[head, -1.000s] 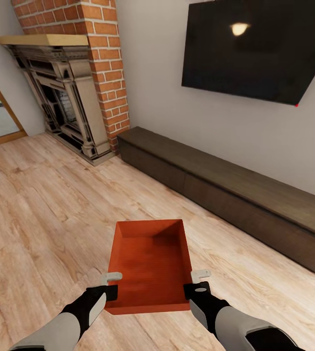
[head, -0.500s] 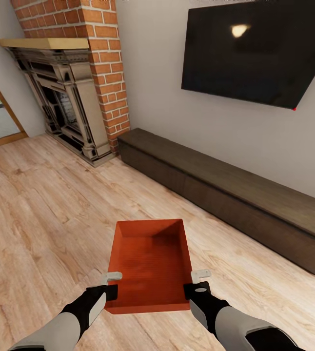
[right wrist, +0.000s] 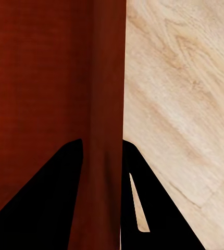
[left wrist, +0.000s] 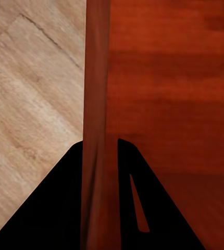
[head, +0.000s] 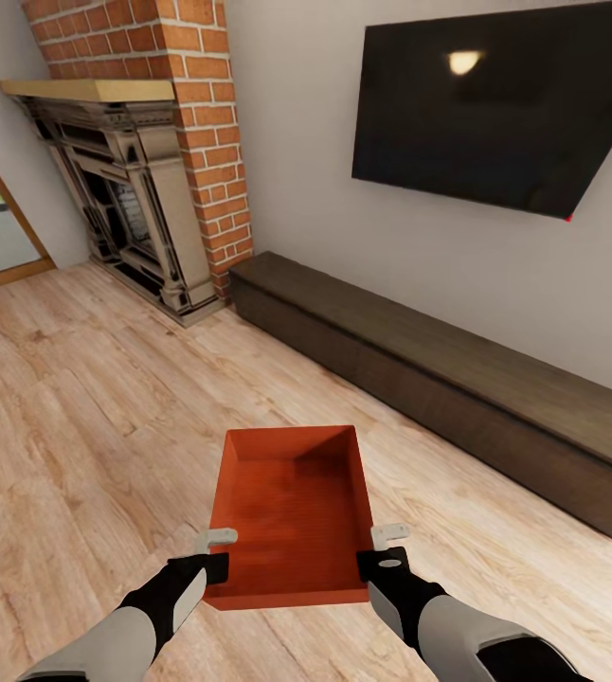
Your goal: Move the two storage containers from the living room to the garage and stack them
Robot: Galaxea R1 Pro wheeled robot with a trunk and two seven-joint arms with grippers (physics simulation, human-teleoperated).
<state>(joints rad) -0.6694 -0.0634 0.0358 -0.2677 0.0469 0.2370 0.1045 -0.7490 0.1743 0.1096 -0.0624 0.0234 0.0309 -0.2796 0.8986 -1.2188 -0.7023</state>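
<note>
**Thin wall grips may slip in transit**

You hold one storage container above the living room's wood-plank floor, left claw and right claw each pinched onto a side wall. Uneven arm motion could twist it free.

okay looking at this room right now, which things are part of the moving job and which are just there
Part of the job:
- red box, held up over the wood floor
- left gripper, shut on the box's side wall
- right gripper, shut on the opposite wall

Just there:
- brick fireplace
- black TV on the wall
- long dark bench
</note>
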